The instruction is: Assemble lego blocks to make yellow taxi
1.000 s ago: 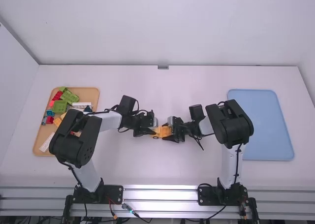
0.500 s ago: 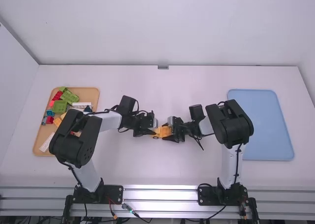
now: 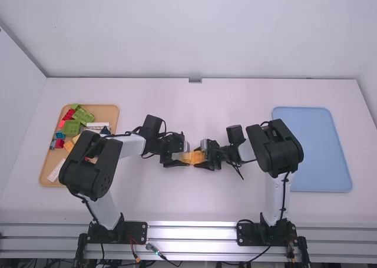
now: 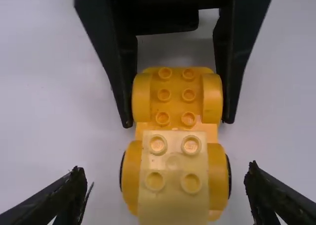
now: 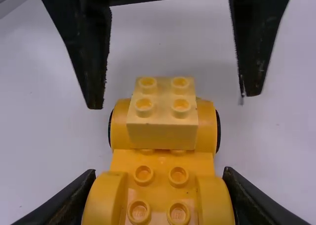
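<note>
In the high view, my left gripper (image 3: 183, 158) and my right gripper (image 3: 201, 160) meet over the yellow car body (image 3: 197, 156) at mid-table. In the left wrist view, my left gripper (image 4: 163, 195) stands open, a finger apart on either side of the car's end, which carries a pale yellow block (image 4: 174, 178). My right gripper (image 5: 158, 195) is closed on the fenders at the other end of the yellow car body (image 5: 161, 178) in the right wrist view. The pale yellow block (image 5: 163, 128) sits on studs between the far fenders.
At the left, a wooden tray (image 3: 106, 112) holds red, green, white, blue and yellow blocks, partly under the left arm. A blue tray (image 3: 312, 150) lies at the right, partly behind the right arm.
My left gripper has opened, its near finger shifting toward the camera side and baring more of the yellow car. The right arm has kept still.
</note>
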Controlling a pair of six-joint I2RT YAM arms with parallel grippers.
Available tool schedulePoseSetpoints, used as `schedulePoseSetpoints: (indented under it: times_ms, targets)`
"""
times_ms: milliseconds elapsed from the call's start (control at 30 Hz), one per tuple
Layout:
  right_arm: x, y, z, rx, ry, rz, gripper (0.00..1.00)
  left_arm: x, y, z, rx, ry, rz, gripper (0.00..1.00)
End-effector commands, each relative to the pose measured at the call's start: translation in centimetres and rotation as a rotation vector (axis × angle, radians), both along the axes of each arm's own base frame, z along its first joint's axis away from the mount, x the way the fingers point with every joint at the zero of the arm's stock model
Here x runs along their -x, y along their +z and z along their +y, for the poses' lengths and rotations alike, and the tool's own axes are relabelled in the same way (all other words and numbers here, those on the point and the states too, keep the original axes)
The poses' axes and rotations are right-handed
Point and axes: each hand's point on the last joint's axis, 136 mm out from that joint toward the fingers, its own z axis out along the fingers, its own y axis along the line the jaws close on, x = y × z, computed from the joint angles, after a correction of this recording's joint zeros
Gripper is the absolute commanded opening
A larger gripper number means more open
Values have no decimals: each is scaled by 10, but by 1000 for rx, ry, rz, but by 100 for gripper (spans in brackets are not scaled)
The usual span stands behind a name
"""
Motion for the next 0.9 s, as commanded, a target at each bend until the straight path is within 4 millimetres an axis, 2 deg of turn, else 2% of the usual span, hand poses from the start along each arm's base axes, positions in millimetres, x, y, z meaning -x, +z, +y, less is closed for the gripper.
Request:
schedulePoseSetpoints:
  times_ms: [0,267,333,367,400,433,700,867]
  targets:
    - [5,-15,-4,48,-26,50,54,2,6,-1,34,11,27,84]
    - [5,-15,-4,50,-28,51,54,-6,51,9,159,9,33,86]
    - [4,-15,-4,51,-29,51,54,-2,59,12,203,-24,30,75]
    - [5,-15,-4,50,-28,51,54,1,63,14,229,-42,24,40]
    - [5,-15,-4,50,-28,51,54,1,63,14,229,-42,24,40]
    - [4,-15,-4,50,-28,51,54,3,63,15,234,-44,29,2]
    - [5,-15,-4,49,-28,51,54,9,51,3,239,-62,38,2]
    - [4,-15,-4,51,-29,51,54,8,35,-3,187,-26,79,2]
